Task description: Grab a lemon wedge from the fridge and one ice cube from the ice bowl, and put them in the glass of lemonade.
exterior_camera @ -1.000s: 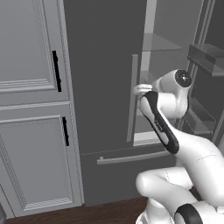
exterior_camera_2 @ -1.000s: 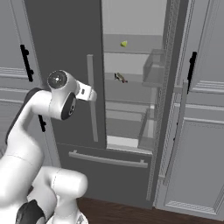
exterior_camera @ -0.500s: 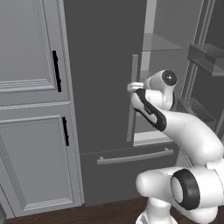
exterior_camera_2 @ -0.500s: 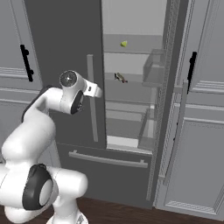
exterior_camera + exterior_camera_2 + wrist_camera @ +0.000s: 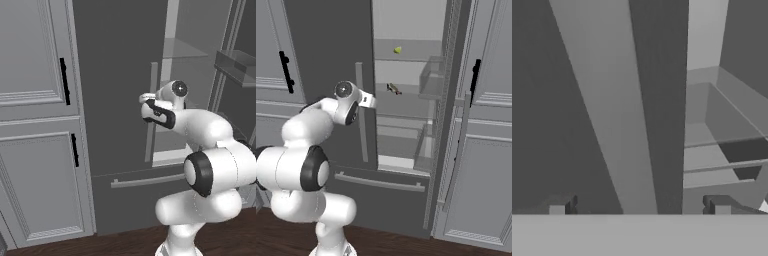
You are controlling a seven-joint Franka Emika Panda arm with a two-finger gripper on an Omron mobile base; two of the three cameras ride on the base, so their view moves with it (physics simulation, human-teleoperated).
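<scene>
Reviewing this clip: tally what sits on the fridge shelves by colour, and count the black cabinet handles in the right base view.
Yellow items: 1, the lemon wedge on the upper shelf of the fridge
Dark items: 1, the dark elongated item one shelf lower
Black cabinet handles: 2, left handle, right handle
Total: 4

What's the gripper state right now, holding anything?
gripper: open, empty; fingertips spread wide either side of the fridge door's pale bar handle, not closed on it.
</scene>
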